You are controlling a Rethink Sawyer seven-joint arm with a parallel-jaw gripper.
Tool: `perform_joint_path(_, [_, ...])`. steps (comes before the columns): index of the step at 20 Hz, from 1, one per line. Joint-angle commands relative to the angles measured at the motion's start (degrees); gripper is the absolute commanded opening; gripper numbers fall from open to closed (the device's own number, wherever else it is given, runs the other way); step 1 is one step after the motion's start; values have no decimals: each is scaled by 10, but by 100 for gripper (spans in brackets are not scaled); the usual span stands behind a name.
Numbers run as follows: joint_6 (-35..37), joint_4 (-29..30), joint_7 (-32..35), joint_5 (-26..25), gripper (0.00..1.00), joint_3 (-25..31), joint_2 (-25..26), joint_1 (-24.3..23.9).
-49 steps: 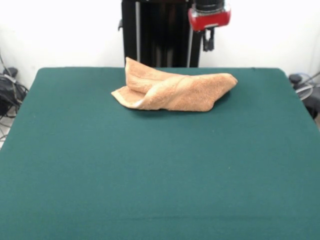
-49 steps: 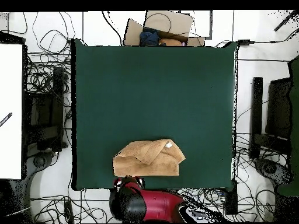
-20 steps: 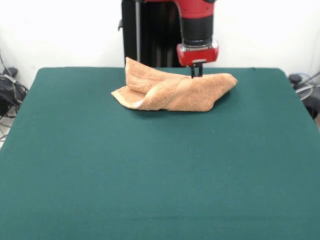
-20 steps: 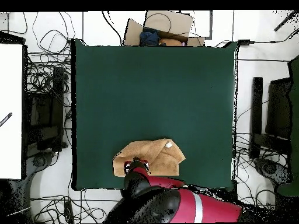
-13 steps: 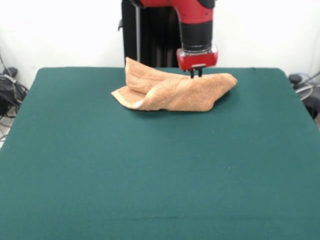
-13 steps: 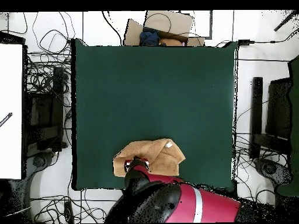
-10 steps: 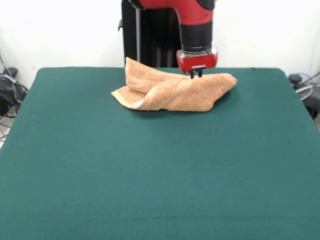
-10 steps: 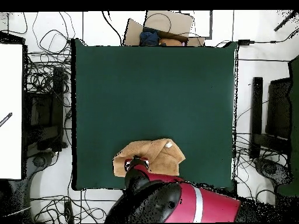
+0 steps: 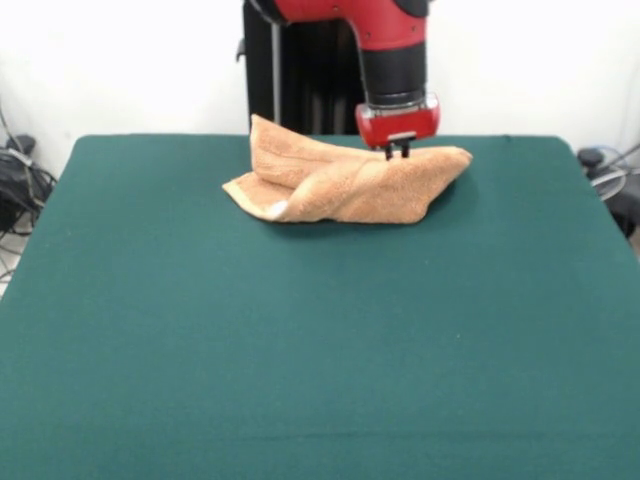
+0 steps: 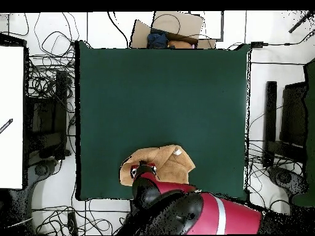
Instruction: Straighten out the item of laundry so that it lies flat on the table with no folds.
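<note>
We see the light orange-tan terry towel [image 9: 345, 182] lying crumpled in folds near the robot-side edge of the large dark green felt desk [image 9: 320, 340], one corner raised. The red and black arm's gripper [image 9: 399, 150] meets the towel's upper ridge; we cannot tell how its jaws stand. Overhead, the arm covers part of the towel [image 10: 166, 161].
</note>
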Motion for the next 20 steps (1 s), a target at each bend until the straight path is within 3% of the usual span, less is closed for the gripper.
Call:
perform_joint_path(1, [-20, -56, 131, 12, 0, 77, -16, 6])
perform_joint_path(7, [-15, -51, 135, 28, 0, 84, -44, 19])
perform_joint_path(20, [-33, -71, 143, 33, 0, 81, -7, 30])
